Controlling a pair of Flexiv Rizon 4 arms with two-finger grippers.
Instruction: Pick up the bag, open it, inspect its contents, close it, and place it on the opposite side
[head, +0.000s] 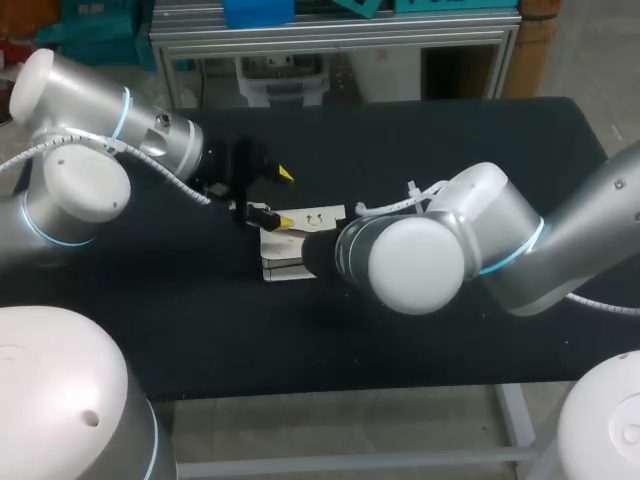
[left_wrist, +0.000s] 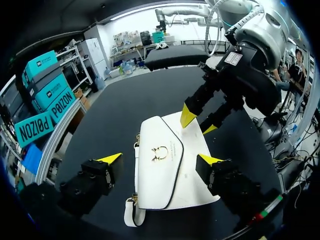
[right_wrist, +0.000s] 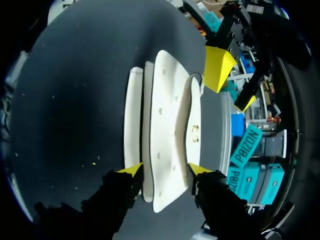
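White, flat, flap-fronted handbag (head: 283, 262) with a small gold clasp (left_wrist: 159, 152) lies on the black table (head: 450, 150), near its middle in the head view, with both grippers gathered over it.

From the 9 o'clock side of the head view comes the silver left arm (head: 100, 120). Its left gripper (head: 285, 198) hangs at the bag's 11 o'clock corner, yellow tips spread wide. In the left wrist view those fingers stand well apart, one on each long side of the bag, which lies flat beneath them and between them, clasp side up. Neither tip touches it there.

From 3 o'clock comes the silver right arm (head: 500, 250), reaching in to the bag's 3 o'clock end; in the head view its own wrist hides the fingers. The left wrist view shows the right gripper (left_wrist: 199, 123) at the bag's far end, tips pointing down, one over the white panel beside the flap and the other just past the bag's long edge. In the right wrist view its fingers are parted, with the near end of the bag showing between the two yellow tips and the bag's layered edges running straight ahead. The left gripper's tips show beyond the far end of the bag, off to one side.
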